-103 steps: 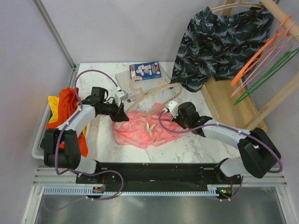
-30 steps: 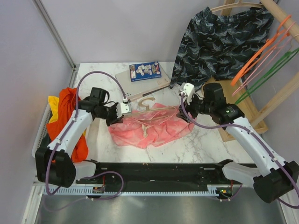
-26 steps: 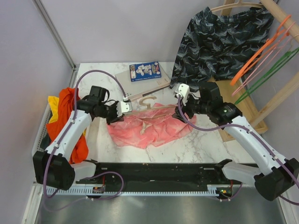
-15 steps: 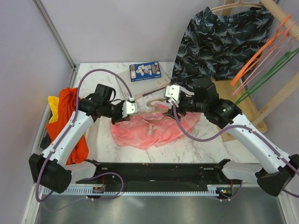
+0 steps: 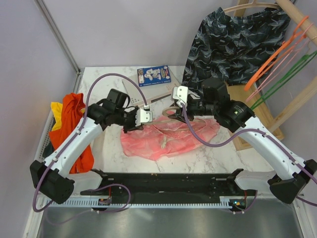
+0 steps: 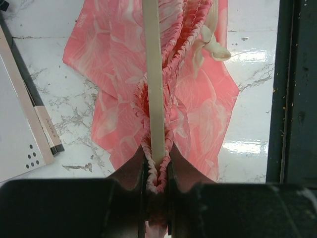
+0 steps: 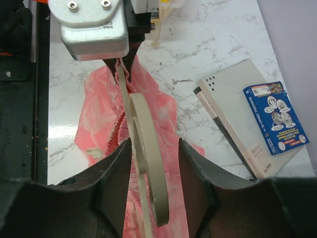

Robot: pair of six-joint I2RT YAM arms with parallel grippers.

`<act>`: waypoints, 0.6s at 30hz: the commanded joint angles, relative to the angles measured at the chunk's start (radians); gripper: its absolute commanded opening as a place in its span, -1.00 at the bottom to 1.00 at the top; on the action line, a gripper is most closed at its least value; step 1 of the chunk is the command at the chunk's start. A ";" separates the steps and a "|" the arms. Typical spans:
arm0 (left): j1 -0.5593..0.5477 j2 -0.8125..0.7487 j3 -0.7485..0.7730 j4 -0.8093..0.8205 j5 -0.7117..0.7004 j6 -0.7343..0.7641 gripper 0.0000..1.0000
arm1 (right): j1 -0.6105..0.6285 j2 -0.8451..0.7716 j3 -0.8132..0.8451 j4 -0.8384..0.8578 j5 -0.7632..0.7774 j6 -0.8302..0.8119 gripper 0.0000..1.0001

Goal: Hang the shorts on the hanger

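Two grippers: left gripper [image 6: 157,161] clamps shorts [image 6: 116,99] and hanger [image 6: 151,74]; right gripper [image 7: 154,144] astride it, jaws apart.
Basket [image 5: 39,156], left edge: orange garment [image 5: 72,106].

Centre is blocked: left gripper [image 6: 157,173] and right gripper [image 7: 154,148] meet over the shorts [image 5: 173,141]. The hanger [image 6: 152,74] hook sits between the right fingers with slim gaps either side (left fingers pinched tight, no gap). Purple cables [image 5: 116,75] loop above both arms. Far edge has a grey board [image 7: 233,109] and a blue box [image 7: 275,118]. At far right, navy shorts [image 5: 233,44] hang over the wooden rack [image 5: 294,106]. Orange garment [image 5: 74,106] piled on the left. Bare table [image 5: 213,156] at near right, passable under the arm.
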 commanded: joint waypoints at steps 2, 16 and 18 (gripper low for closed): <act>-0.016 0.013 0.072 0.038 0.022 -0.082 -0.97 | 0.009 0.003 0.034 -0.003 -0.083 0.026 -0.12; -0.020 -0.016 0.095 0.039 0.017 -0.130 -0.64 | 0.008 -0.030 0.122 0.106 -0.029 0.168 -1.00; -0.019 -0.023 0.100 0.041 0.008 -0.130 -0.42 | 0.009 -0.032 0.132 0.109 -0.028 0.171 -1.00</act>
